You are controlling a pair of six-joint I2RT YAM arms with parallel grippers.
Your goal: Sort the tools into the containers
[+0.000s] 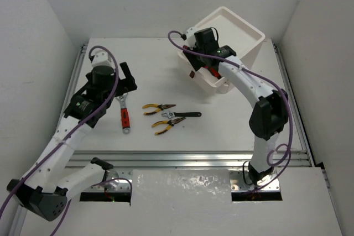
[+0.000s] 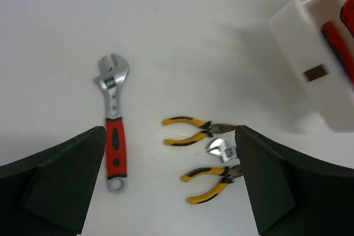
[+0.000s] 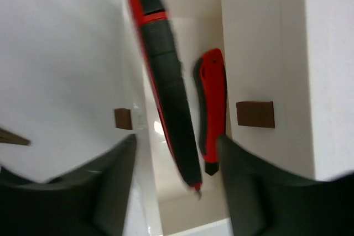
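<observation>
On the white table [image 1: 221,131], the right gripper [image 3: 177,158], jaws apart at the drawer unit [image 1: 243,42] at two o'clock, seems to release a utility knife [image 3: 166,64] beside a second knife [image 3: 213,103] inside, while the left gripper [image 2: 170,136] hangs unclenched above the red-handled wrench [image 2: 115,131] at nine o'clock, ready to pick.

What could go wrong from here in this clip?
The utility knife sits slanted between the spread fingers of the right gripper above the open drawer. It could clip the drawer wall or land across the second knife inside. The black-handled wrench appears to touch the lower pliers, so the open left gripper grasping one may drag the other.
</observation>
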